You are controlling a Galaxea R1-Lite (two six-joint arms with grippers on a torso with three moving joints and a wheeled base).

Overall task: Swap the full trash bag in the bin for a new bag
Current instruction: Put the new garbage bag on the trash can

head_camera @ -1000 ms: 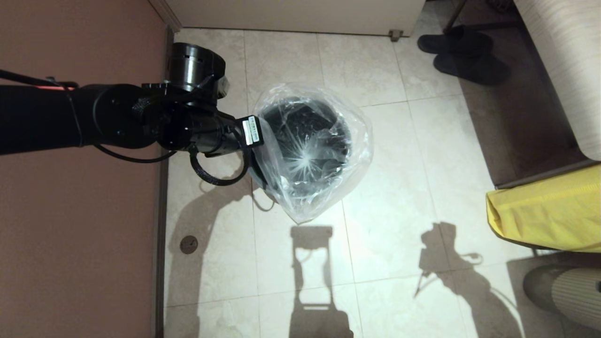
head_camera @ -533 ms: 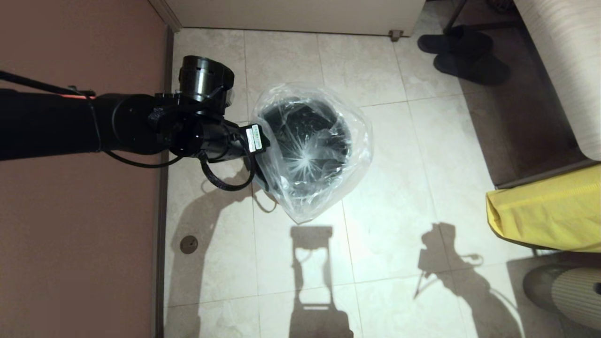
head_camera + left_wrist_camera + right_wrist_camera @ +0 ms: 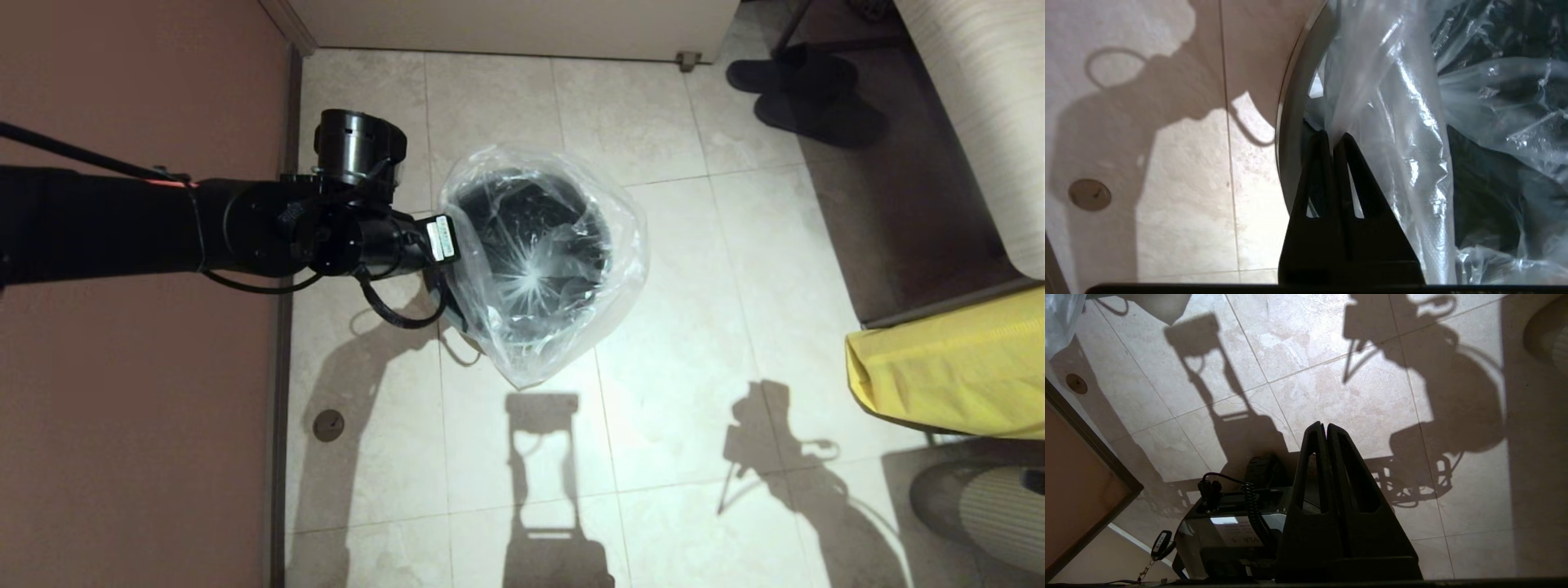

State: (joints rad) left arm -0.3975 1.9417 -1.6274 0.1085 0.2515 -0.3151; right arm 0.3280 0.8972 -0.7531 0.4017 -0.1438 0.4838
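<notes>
One end effector working: left end effector [image 3: 1333,136] pinched together on a fold of the new bag [image 3: 543,261], right at the bin [image 3: 1290,122] rim, film bunching out ahead of the tips. Bag is draped over and into the bin, star-gathered seal sagging in the middle, loose corner hanging past the rim on the near side. Judgement: film is near weightless, limp, crinkly and slick, tears if dragged hard over the rim, won't hold shape. Best hold is a doubled fold of the mouth edge, not the thin single layer. Right end effector [image 3: 1327,430] parked high over the floor, fingers together, holding nothing
</notes>
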